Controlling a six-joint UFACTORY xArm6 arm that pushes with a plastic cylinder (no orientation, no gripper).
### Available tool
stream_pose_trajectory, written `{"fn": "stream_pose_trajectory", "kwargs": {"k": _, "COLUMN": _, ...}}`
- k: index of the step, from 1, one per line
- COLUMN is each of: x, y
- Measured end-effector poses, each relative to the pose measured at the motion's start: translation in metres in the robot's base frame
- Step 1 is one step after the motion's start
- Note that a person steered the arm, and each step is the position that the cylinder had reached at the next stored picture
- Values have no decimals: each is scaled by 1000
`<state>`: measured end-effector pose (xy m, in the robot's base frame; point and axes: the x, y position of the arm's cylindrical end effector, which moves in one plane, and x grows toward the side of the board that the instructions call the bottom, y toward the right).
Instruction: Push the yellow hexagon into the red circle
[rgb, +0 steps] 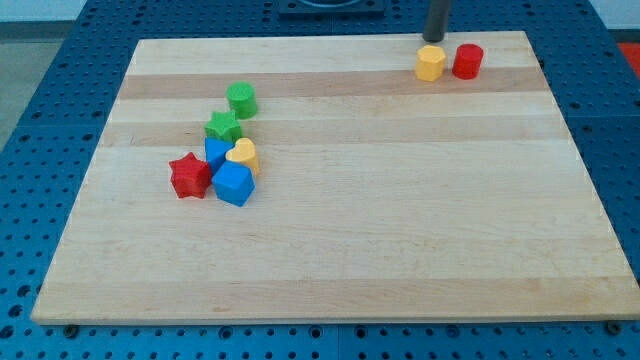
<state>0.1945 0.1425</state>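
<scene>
The yellow hexagon (430, 63) sits near the view's top right of the wooden board. The red circle (467, 61) stands just to its right, a narrow gap between them. My tip (435, 39) is the lower end of the dark rod at the view's top edge, just above the yellow hexagon, close to it or touching its far side; I cannot tell which.
A cluster at the view's left holds a green circle (242, 99), a green star (223, 127), a yellow heart (242, 154), a red star (189, 176) and two blue blocks (234, 184). The board's top edge (330, 41) runs right behind my tip.
</scene>
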Motion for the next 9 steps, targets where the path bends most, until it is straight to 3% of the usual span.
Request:
{"fn": "stream_pose_trajectory", "kwargs": {"k": 2, "x": 24, "y": -61}}
{"fn": "stream_pose_trajectory", "kwargs": {"k": 3, "x": 60, "y": -61}}
{"fn": "stream_pose_trajectory", "kwargs": {"k": 4, "x": 60, "y": -60}}
{"fn": "stream_pose_trajectory", "kwargs": {"k": 9, "x": 70, "y": 16}}
